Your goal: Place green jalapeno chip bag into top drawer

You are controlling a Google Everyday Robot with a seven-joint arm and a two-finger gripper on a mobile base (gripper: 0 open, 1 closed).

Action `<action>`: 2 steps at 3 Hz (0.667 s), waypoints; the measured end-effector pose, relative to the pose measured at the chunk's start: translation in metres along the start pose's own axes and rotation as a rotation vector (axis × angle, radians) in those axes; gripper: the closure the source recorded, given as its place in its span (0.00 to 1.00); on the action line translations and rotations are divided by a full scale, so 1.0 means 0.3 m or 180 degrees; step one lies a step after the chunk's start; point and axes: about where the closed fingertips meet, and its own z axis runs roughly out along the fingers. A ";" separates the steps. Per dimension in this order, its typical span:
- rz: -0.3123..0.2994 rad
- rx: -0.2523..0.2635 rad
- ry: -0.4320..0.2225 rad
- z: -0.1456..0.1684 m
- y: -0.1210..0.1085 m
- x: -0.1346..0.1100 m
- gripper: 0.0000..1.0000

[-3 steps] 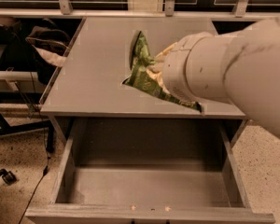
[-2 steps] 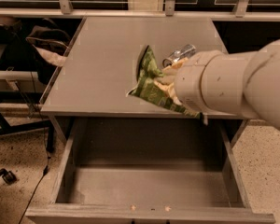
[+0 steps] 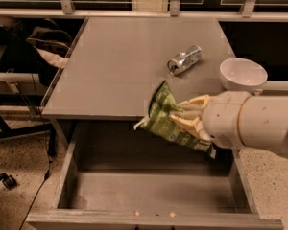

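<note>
The green jalapeno chip bag is crinkly green foil with white lettering. It hangs tilted in the air at the table's front edge, over the back right part of the open top drawer. My gripper is shut on the green jalapeno chip bag, with pale fingers clamped on its right side. The big white arm reaches in from the right. The drawer is pulled fully out, and I see nothing lying in its grey interior.
A crushed silver can lies on the grey tabletop. A white bowl sits at the table's right edge, just behind the arm. A dark bag and chair parts stand at the left.
The arm has pulled back and to the right, carrying the bag from over the tabletop to its front edge above the drawer. The can and the bowl have come into view.
</note>
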 end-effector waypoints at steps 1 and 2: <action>0.0209 -0.0078 0.0017 -0.051 0.077 0.089 1.00; 0.0263 0.0048 0.0213 -0.042 0.104 0.151 1.00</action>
